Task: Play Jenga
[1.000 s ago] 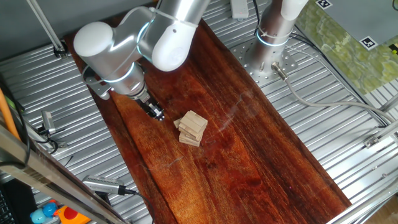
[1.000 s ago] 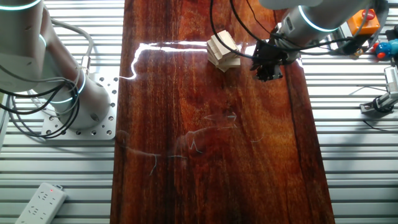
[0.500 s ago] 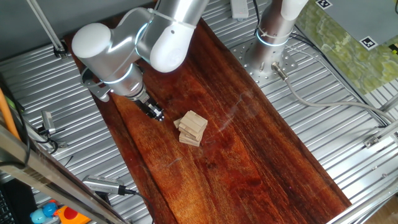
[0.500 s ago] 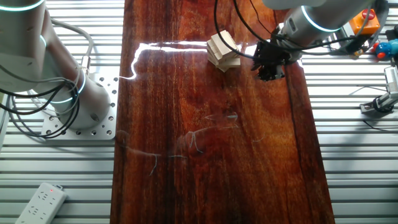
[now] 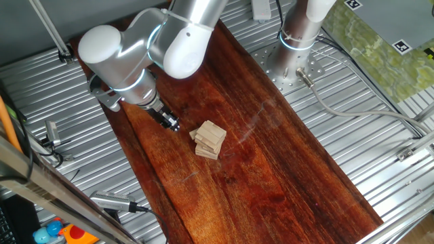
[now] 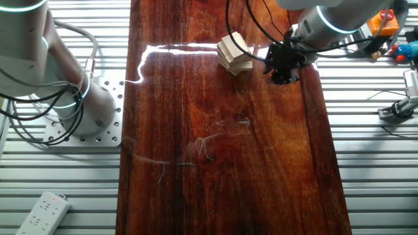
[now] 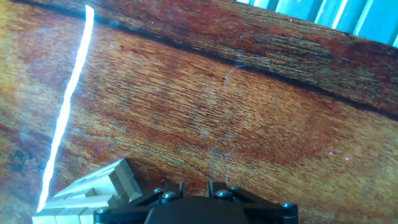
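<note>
— Where is the Jenga (image 5: pixel 209 139) stack?

— On the dark wooden counter (image 5: pixel 271 169), in a few crossed layers, slightly skewed. In the other fixed view the stack (image 6: pixel 234 52) sits near the far end of the board, beside a bright streak of glare.

— And the claw (image 5: pixel 170 123)?

— Low over the wood just beside the stack, apart from it. From the other side the claw (image 6: pixel 282 73) hangs near the counter's edge, with the blocks a little way off.

— Open or closed?

— Not fully shut, but I cannot tell how far apart the fingers are. The fingertips are dark and small in both fixed views, and the hand view shows the two black fingers of the claw (image 7: pixel 189 202) at the bottom edge, a gap between them, with a corner of the stack (image 7: pixel 93 194) at lower left. Nothing is between the fingers that I can see.

— Any containers?

— None visible holding anything; the blocks rest straight on the wood.
</note>
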Controlling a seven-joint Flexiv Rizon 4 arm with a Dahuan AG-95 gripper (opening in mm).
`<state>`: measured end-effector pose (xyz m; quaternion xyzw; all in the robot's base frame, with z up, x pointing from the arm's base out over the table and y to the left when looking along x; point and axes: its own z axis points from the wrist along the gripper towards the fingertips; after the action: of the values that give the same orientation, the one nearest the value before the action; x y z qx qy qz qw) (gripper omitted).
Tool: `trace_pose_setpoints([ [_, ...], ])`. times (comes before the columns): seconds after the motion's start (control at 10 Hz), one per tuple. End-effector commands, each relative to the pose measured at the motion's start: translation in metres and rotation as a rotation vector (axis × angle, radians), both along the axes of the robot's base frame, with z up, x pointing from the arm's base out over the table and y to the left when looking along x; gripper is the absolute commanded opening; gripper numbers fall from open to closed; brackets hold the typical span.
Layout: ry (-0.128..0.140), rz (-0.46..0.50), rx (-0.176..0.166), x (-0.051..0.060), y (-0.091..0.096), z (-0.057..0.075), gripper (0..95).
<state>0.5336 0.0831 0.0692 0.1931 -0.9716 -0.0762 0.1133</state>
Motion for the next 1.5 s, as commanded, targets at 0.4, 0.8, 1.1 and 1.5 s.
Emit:
trace_pose_setpoints([
  [0.4,0.051,-0.040,0.014,-0.006,0.001,0.006,19.0],
  [0.8,0.060,-0.064,0.050,-0.027,0.009,0.005,38.0],
  [1.1,0.058,-0.071,0.047,-0.028,0.012,0.002,38.0],
  [1.5,0.054,-0.077,0.053,-0.016,0.012,-0.008,38.0],
])
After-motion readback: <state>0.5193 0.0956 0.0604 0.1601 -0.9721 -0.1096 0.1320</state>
